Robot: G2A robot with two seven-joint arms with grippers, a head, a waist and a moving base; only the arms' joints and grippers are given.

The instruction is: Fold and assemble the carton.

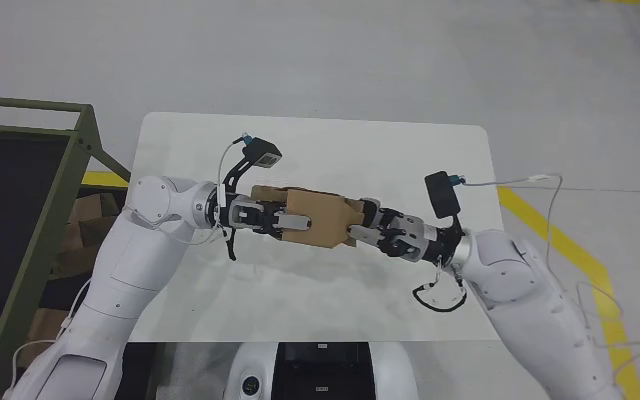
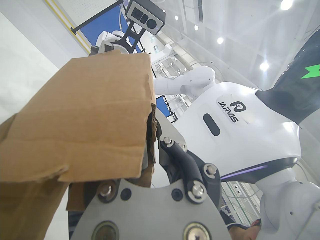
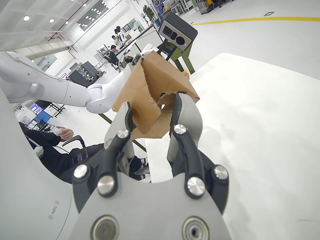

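Pale grey floor (image 1: 320, 60) lay all round a white table (image 1: 300, 300). Just off the table's left edge stood a green-framed bin (image 1: 40, 104), and loose pieces of brown cardboard (image 1: 85, 215) were piled in it.

Next along, the left gripper (image 1: 283, 221) was clamped on the left end of the carton (image 1: 318, 215). In the left wrist view one dark finger (image 2: 175, 151) lay against the torn cardboard edge, while the board hid its partner. The carton itself hung lengthwise between the two arms, lifted off the table over its middle. It had been opened into a shallow, somewhat squashed sleeve. At its right end the right gripper (image 1: 358, 232) was part open around the end flaps, which sat bent and ragged between the two fingers. Through the gap among those flaps the hollow showed only bare cardboard, with no goods inside.

By my reading, the work was at the squaring and flap-folding step. The body was open but not yet true, and the end flaps were not tucked flat. The next move likely called for one end to be held steady while the other arm pressed or turned a flap inward. The pull would need to be gentle, since the worn edges looked ready to tear or buckle. Setting the sleeve down on the table might have given firmer backing for that fold.
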